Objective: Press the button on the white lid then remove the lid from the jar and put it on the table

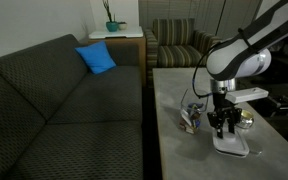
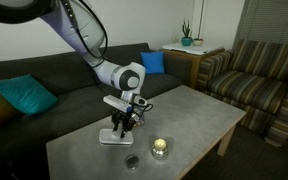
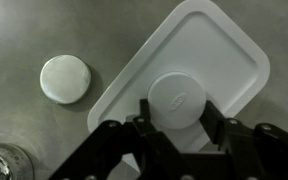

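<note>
The white lid (image 3: 209, 55) hangs flat above the light-grey table (image 3: 24, 30), with its round raised button (image 3: 178, 98) in the middle. My gripper (image 3: 178, 112) comes down on it at a slant, one finger tight against each side of the button. In the exterior views the lid (image 1: 230, 148) (image 2: 110, 137) hangs clear of the table (image 1: 174, 95) (image 2: 199, 110) under the gripper (image 1: 222, 128) (image 2: 122, 125). The jar (image 1: 192, 118), small and clear with colourful contents, stands without its lid just beside the gripper.
A small round grey disc (image 3: 64, 78) (image 2: 132, 160) lies on the table near the lid. A low round metallic tin (image 2: 160, 147) (image 1: 246, 120) stands close by. A dark sofa (image 1: 54, 110) runs along one long side of the table, and a striped armchair (image 2: 259, 75) stands at its end.
</note>
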You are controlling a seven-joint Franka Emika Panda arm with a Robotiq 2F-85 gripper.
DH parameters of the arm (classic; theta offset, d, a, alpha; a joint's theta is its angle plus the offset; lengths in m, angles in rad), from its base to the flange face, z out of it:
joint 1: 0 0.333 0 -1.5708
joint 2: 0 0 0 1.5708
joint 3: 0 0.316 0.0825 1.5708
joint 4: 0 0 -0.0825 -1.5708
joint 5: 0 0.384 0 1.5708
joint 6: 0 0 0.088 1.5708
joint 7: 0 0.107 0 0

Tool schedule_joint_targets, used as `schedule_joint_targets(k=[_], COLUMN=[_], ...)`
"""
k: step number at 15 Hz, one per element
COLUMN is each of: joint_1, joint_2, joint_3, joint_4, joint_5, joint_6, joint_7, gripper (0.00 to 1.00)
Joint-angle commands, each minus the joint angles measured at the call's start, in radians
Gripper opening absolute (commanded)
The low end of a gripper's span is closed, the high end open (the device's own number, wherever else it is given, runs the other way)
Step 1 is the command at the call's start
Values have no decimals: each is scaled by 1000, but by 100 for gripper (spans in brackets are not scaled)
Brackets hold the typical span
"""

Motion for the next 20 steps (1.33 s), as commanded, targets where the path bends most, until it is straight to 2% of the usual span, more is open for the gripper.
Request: schedule_joint_targets(k=[1,20], joint_1=[16,24], joint_2=[0,-2], joint_3=[-10,-9], joint_4=[17,42], joint_5=[2,5], joint_6=[-53,-74], joint_7=[5,0], gripper=[29,29])
